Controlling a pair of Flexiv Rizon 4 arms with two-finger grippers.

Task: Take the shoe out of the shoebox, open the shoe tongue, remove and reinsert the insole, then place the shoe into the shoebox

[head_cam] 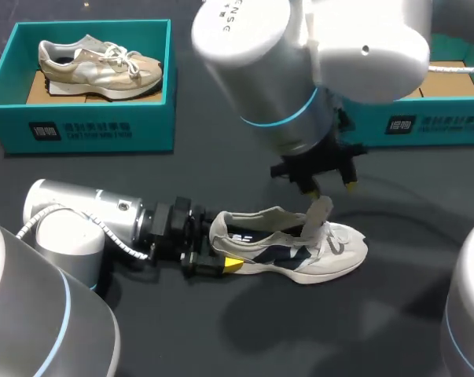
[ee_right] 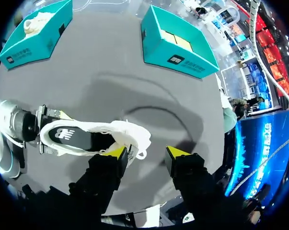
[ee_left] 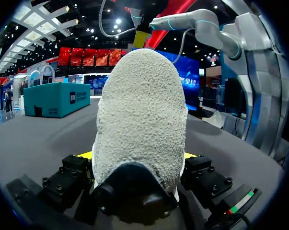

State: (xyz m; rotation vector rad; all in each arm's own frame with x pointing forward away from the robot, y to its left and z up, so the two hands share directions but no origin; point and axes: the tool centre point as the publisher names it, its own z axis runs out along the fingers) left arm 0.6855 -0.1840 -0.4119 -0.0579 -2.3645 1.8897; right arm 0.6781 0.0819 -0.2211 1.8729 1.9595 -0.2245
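Note:
A white and navy shoe [head_cam: 299, 253] stands upright on the dark table, toe to the right. My left gripper [head_cam: 219, 245] comes in low from the left and is shut on its heel. In the left wrist view the rough white heel [ee_left: 139, 115] fills the space between the fingers of the left gripper [ee_left: 137, 155]. My right gripper [head_cam: 331, 188] hangs open just above the shoe's mouth. The lifted tongue [head_cam: 319, 212] stands free below its fingers. In the right wrist view the tongue and laces [ee_right: 134, 136] lie beside one finger of the right gripper [ee_right: 146, 153], not between the two.
A teal shoebox [head_cam: 16, 118] at the back left holds a beige shoe [head_cam: 99, 67]. A second teal shoebox [head_cam: 437, 122] stands at the back right, partly hidden by my right arm. The same box appears open in the right wrist view [ee_right: 156, 48].

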